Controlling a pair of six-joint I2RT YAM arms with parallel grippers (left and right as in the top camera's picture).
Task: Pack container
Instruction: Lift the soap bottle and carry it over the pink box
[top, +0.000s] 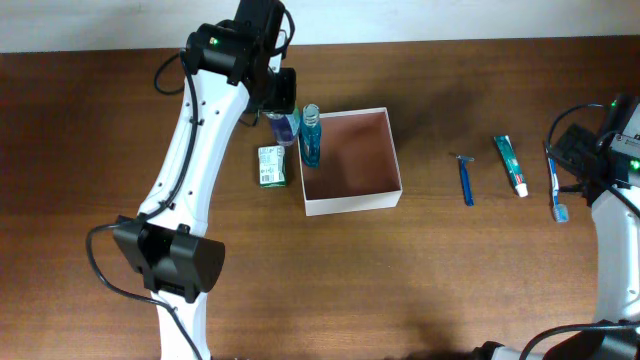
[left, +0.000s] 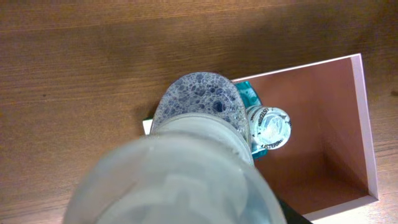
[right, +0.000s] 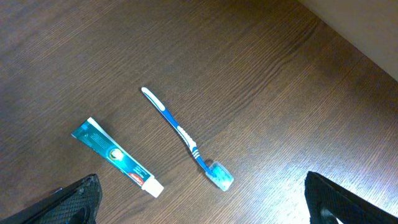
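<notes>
wooden table (top: 450, 290) | razor (top: 465, 182) | toothpaste (top: 510, 165) | toothbrush (top: 554, 185) | green box (top: 271, 166) | teal bottle (top: 310, 140) upright | blue bottle (top: 287, 127)

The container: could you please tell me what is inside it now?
One teal bottle stands at the container's left wall, apparently inside; the remaining reddish-brown floor looks bare. The bottle covers the wall and floor beside its base.

Left wrist view: a blurred bottle (left: 180, 180) fills the lower frame and hides the fingers of the left claw (top: 283, 112); bottle and bottom edge cut off part of the container (left: 329, 106). Right wrist view: the bottom edge cuts off the right claw (right: 200, 180), leaving two dark tips.
</notes>
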